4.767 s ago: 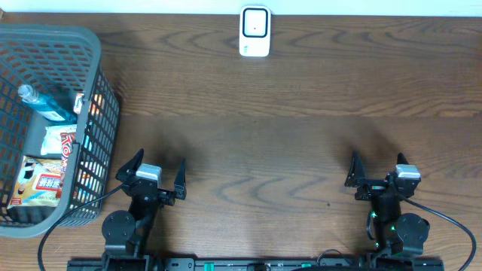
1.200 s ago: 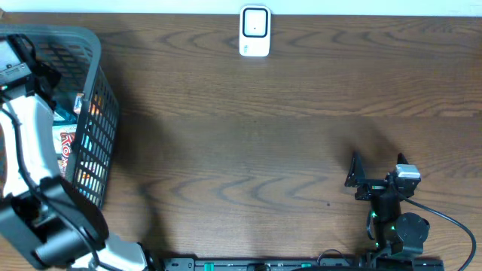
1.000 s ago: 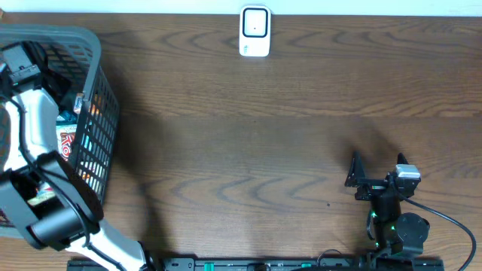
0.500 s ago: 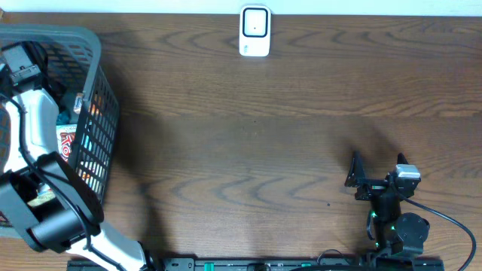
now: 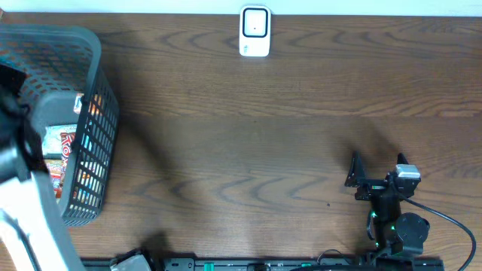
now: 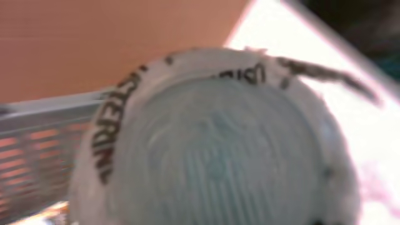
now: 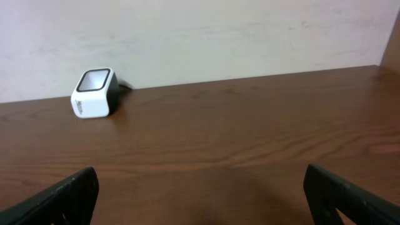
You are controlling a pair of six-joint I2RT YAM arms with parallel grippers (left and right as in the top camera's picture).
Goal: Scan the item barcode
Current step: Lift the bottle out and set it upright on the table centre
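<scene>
Mouthwash bottle [image 6: 219, 144] fills my whole left wrist view, hiding the left gripper, and it's gripped. Right gripper [image 7: 200, 178] sits spread wide and empty, parked facing the barcode scanner [image 7: 94, 92] at upper left.

Blurred, maybe "LISTERINE", on bottle [image 6: 212, 150]

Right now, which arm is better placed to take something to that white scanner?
Left. The left arm is up over the basket, and a bottle fills its wrist camera, apparently in its grip. The right gripper sits open and empty at the table's near edge.
</scene>
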